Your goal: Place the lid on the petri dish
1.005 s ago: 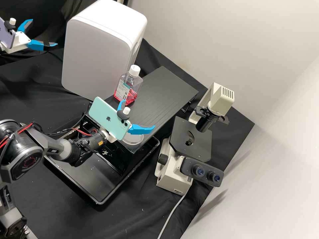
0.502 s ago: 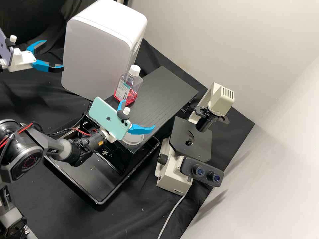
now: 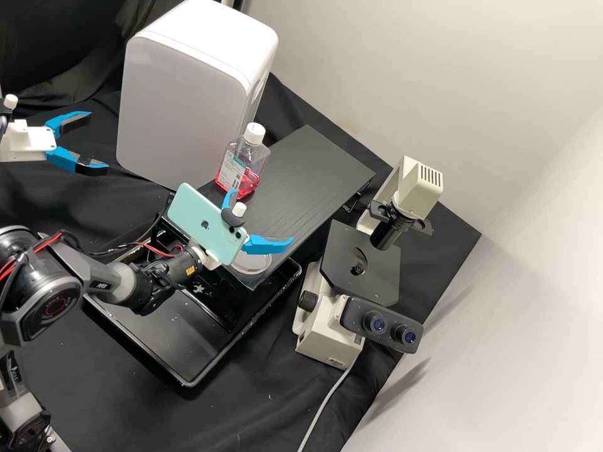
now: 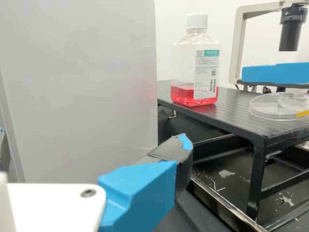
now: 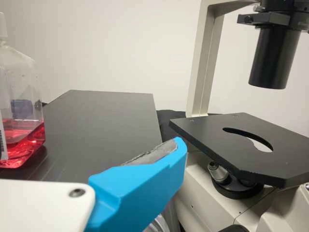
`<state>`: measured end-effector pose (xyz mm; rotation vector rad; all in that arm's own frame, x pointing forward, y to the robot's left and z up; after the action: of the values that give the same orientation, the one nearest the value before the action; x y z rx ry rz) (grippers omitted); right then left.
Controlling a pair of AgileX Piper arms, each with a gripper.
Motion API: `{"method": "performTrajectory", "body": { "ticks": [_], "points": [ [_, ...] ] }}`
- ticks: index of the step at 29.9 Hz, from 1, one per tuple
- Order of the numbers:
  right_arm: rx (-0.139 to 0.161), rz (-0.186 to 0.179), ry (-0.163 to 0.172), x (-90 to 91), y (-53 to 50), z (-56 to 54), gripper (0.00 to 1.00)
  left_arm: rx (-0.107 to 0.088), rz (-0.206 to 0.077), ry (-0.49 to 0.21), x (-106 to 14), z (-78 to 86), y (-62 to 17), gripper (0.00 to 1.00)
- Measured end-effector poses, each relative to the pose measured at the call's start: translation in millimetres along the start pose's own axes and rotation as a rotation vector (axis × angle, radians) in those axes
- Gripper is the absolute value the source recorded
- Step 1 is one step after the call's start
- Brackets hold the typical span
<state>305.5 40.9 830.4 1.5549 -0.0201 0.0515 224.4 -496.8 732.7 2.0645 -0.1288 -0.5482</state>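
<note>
Right pincer (image 3: 250,221) released over dish (image 3: 251,263), left pincer (image 3: 74,141) released upper left; lid (image 4: 280,101) not yet placed, so I'd grip it next.

Clear petri dish (image 4: 279,106), flat, on blk shelf (image 4: 231,113)

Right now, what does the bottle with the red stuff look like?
The bottle is clear plastic with flat sides, a white screw cap and a paper label. Red liquid fills just the bottom part. It stands upright on the black ribbed shelf, near the corner beside the white box, with a gap between them. Only the shelf touches it.
</note>
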Motion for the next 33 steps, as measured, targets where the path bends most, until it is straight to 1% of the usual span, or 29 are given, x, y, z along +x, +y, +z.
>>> {"method": "performTrajectory", "body": {
  "ticks": [2,7,11,13,16,24,28,29,31,33],
  "points": [
    [0.0,0.0,0.0,0.0,0.0,0.0,1.0,0.0,-0.001,-0.011,-2.0,2.6,-1.2,1.0],
    [0.0,0.0,0.0,0.0,0.0,0.0,1.0,0.009,-0.03,-0.053,-4.9,9.1,-6.5,1.0],
    [0.0,0.0,0.0,0.0,0.0,0.0,1.0,0.023,-0.063,-0.096,-3.8,13.2,-13.4,1.0],
    [0.0,0.0,0.0,0.0,0.0,0.0,1.0,0.029,-0.082,-0.112,-0.9,14.2,-17.6,1.0],
    [0.0,0.0,0.0,0.0,0.0,0.0,1.0,0.03,-0.097,-0.124,3.5,15.6,-21.6,1.0],
    [0.0,0.0,0.0,0.0,0.0,0.0,1.0,0.028,-0.119,-0.123,12.2,14.5,-28.5,1.0],
    [0.0,0.0,0.0,0.0,0.0,0.0,1.0,0.031,-0.123,-0.139,13.3,16.4,-29.2,1.0],
    [0.0,0.0,0.0,0.0,0.0,0.0,1.0,0.027,-0.125,-0.144,13.3,16.9,-29.4,1.0],
    [0.0,0.0,0.0,0.0,0.0,0.0,1.0,0.004,-0.128,-0.148,13.2,17.4,-29.5,1.0],
    [0.0,0.0,0.0,0.0,0.0,0.0,1.0,-0.008,-0.13,-0.151,13.1,17.7,-29.6,1.0]
  ]
}}
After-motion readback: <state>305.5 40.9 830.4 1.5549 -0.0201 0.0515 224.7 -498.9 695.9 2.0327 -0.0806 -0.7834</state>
